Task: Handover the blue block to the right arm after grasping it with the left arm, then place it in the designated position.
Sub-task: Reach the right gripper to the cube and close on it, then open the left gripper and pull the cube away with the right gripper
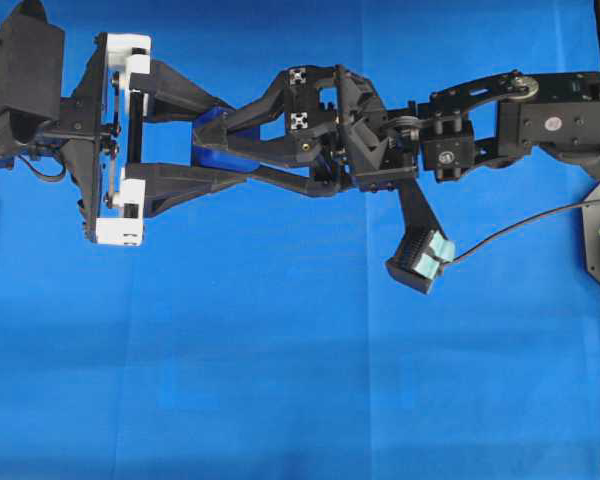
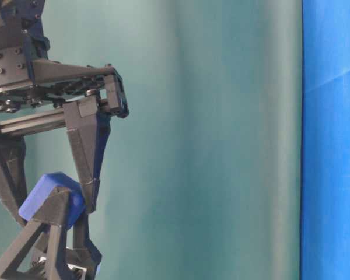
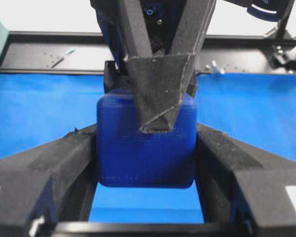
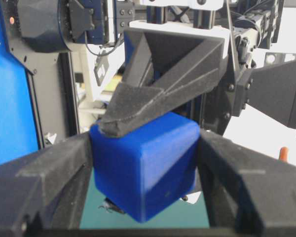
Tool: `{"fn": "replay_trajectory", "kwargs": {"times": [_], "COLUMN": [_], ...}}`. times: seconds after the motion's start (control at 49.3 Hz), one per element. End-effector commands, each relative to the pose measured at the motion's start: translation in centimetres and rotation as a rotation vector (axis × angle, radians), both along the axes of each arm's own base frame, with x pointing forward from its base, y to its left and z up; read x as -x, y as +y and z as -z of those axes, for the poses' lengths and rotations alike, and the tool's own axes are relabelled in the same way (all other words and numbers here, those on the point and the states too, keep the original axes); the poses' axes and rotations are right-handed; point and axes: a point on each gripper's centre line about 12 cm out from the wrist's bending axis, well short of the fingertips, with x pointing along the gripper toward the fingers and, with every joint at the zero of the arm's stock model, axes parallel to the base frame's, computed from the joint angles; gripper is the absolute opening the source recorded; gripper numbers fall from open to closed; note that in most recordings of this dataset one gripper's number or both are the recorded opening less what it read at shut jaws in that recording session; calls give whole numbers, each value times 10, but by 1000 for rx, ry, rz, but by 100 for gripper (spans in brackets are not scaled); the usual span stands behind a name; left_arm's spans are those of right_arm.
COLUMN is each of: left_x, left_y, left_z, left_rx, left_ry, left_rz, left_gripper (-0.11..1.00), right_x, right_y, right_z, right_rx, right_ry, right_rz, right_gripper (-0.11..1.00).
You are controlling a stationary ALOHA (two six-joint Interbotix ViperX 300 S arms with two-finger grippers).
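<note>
Both arms stretch level toward mid-table and meet tip to tip. The left gripper (image 1: 208,143), the one with white brackets, is clamped on the block (image 1: 210,135) from two sides. The right gripper (image 1: 212,148), rolled at the wrist, has its fingers pressed on the block's other faces.

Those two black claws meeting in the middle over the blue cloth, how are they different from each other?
The left gripper carries white plastic brackets at its base; the right gripper is black all over. In the overhead view the left gripper reaches in from the left side and the right gripper from the right. The left gripper lies flat, while the right gripper is rolled at an angle. Both have long pointed fingers, and both are closed on the same blue block.
</note>
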Motion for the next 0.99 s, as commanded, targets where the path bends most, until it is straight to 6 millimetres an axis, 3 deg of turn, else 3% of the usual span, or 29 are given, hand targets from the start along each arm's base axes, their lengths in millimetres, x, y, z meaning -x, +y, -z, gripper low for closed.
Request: {"fn": "replay_trajectory", "kwargs": {"times": [0.0, 0.466, 0.608, 0.669, 0.973], "left_x": [6, 6, 6, 6, 6], "left_y": [-3, -8, -9, -9, -9], "left_z": [-16, -15, -16, -16, -15], "left_rx": [1, 1, 8, 8, 9], "left_ry": [-49, -41, -49, -48, -46], "left_rz": [8, 23, 26, 27, 27], "left_gripper": [49, 50, 84, 92, 93], "right_x": [1, 1, 1, 2, 2], "right_y": [-1, -1, -1, -1, -1], "right_z": [-18, -18, -18, -18, -18], "right_rx": [-3, -3, -2, -2, -5], "right_ry": [-43, -43, -43, -43, -43], "right_rz": [4, 4, 4, 4, 4], "right_gripper": [55, 55, 55, 55, 55]}}
